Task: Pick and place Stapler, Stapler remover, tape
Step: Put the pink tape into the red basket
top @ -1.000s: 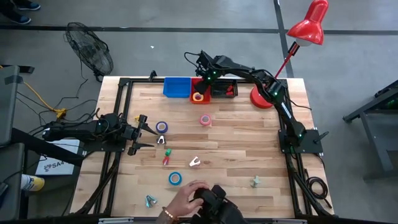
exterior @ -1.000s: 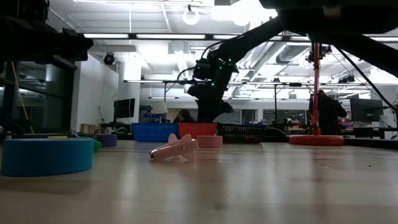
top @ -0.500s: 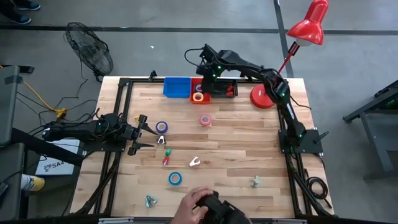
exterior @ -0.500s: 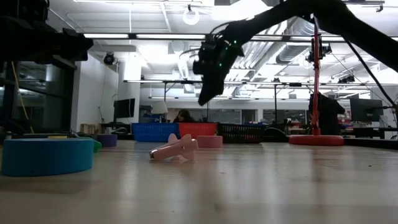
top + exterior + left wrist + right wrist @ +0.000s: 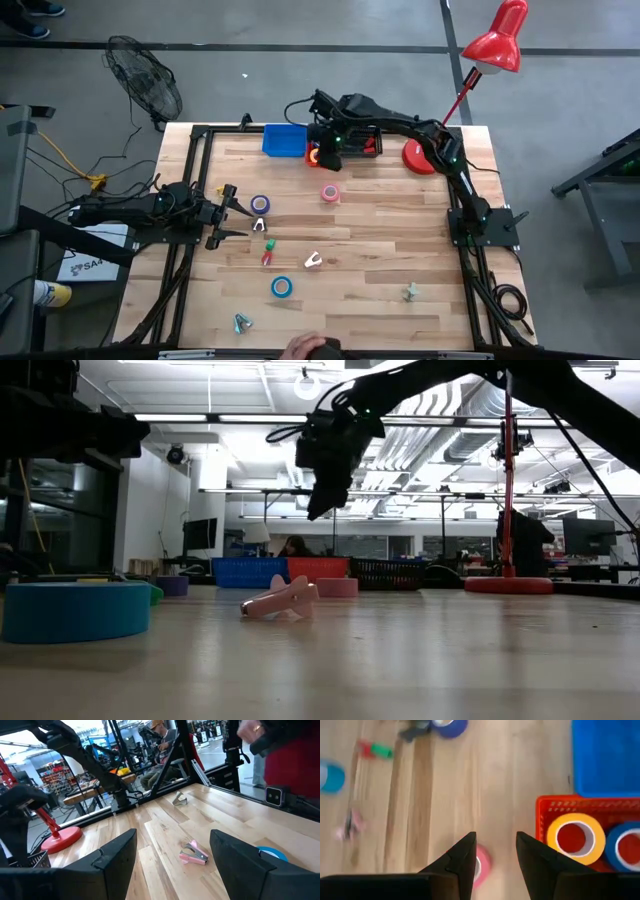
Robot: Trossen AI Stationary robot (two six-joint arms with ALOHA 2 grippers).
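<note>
My right gripper (image 5: 322, 158) hangs open above the red bin (image 5: 314, 146) at the table's far edge; nothing is between its fingers (image 5: 495, 837). In that bin lie a yellow tape roll (image 5: 575, 837) and a blue one (image 5: 625, 845). A pink tape roll (image 5: 330, 193) lies flat on the table just nearer. A blue-purple roll (image 5: 260, 204) and a blue roll (image 5: 281, 287) lie left of centre. A pink stapler remover (image 5: 313, 261) rests on the wood. My left gripper (image 5: 232, 212) waits open at the table's left, pointing level.
A blue bin (image 5: 284, 139) and a black bin (image 5: 360, 143) flank the red one. A red lamp base (image 5: 420, 158) stands at the far right. A small red-green piece (image 5: 268, 255) and grey removers (image 5: 411, 291) (image 5: 241, 322) lie about. A person's hand (image 5: 310, 348) shows at the near edge.
My right gripper has risen from low over the red bin, come a little toward the table's near edge and rolled about its own axis, its fingers staying apart and empty. The person's hand at the near edge has drawn back almost out of the picture.
</note>
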